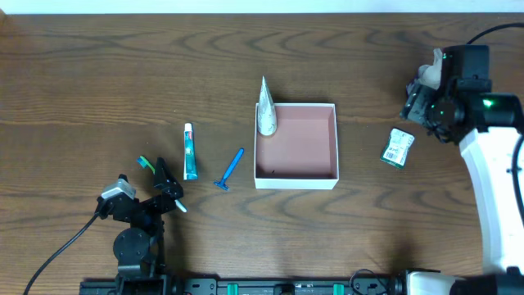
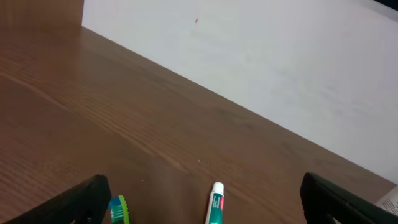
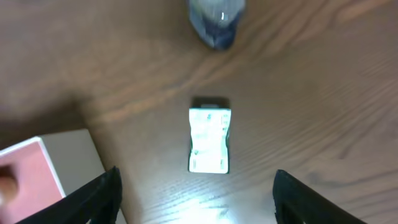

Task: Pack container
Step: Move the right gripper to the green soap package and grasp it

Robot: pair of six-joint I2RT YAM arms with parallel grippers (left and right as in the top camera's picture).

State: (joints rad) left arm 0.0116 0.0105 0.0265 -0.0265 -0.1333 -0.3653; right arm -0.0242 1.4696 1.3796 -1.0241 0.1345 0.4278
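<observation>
done: white tube (image 1: 266,111) leans in container (image 1: 327,176) far-left corner | pending: toothpaste (image 1: 190,152), blue razor (image 1: 231,169), toothbrush (image 1: 146,163), green-white packet (image 1: 399,148), all outside | left gripper (image 1: 169,190), right gripper (image 1: 415,102): fingers spread, empty

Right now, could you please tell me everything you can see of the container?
The container is a square, shallow, open-topped box with thin white walls and a pinkish-brown inside, perhaps card. It sits flat and upright near the middle of the table. A whitish tube rests at its far left corner, seemingly partly inside; the rest of its floor looks bare. A blue razor lies just to its left, apart from it.
</observation>
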